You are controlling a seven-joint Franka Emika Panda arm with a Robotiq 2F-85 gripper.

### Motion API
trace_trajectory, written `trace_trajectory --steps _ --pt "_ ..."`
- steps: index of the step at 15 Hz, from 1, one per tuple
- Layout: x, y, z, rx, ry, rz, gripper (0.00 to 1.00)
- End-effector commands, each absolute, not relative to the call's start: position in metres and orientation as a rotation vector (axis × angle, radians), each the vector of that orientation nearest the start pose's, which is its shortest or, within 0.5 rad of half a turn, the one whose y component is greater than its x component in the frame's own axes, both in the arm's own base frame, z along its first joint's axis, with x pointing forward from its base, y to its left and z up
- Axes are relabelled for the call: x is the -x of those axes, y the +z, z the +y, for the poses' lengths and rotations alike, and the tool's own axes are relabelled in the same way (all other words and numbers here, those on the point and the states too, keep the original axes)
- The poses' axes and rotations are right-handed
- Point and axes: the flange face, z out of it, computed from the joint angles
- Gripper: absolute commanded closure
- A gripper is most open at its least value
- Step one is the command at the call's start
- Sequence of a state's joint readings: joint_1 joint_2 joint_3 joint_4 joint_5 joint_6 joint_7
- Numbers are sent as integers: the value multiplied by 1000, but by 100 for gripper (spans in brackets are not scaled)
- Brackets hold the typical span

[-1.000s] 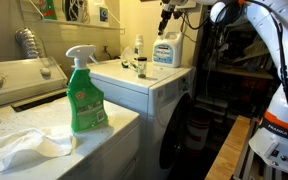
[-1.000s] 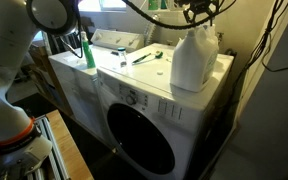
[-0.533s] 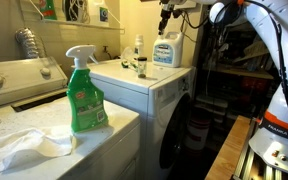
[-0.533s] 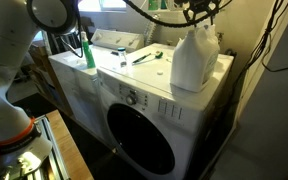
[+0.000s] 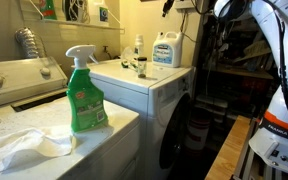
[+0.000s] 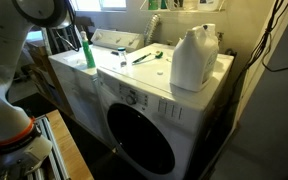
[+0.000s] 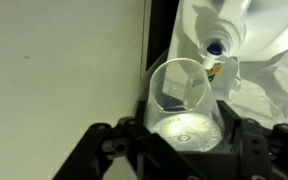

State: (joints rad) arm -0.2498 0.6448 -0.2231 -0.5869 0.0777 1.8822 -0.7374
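Note:
In the wrist view my gripper [image 7: 181, 130] is shut on a clear plastic cup [image 7: 179, 95], with one jaw on each side of it. The cup's open end points away from the camera. Below it is a white detergent jug [image 7: 259, 30] with its blue spout [image 7: 215, 47] uncovered. In both exterior views the jug [image 5: 164, 50] [image 6: 194, 58] stands on the white washer top [image 6: 154, 75]. Only the gripper's lower tip [image 5: 168, 5] shows at the top edge of an exterior view, well above the jug.
A green spray bottle [image 5: 84, 95] [image 6: 87, 52] and a white cloth [image 5: 24, 145] sit on the neighbouring machine. A small bottle [image 5: 138, 48] and small items [image 6: 144, 57] lie on the washer top. The round washer door [image 6: 139, 140] faces front. A shelf [image 5: 64, 22] runs along the wall.
The gripper was at the jug's top. It has risen straight up with the clear cup, out of one exterior view and almost out of the other, and the jug stays in place.

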Motion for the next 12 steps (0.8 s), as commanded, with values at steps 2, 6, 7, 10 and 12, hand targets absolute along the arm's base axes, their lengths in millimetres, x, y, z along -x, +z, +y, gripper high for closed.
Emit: trace_trajectory --steps 2,6,7,10,12 --pt "-680 714 -237 3182 -978 -676 54" --pt "-698 677 -212 2995 -876 -773 56" --pt "-702 667 -206 2961 -836 -794 56" --pt "-715 626 -191 2876 -688 -848 53" --pt "-722 599 -182 2843 -590 -885 54"
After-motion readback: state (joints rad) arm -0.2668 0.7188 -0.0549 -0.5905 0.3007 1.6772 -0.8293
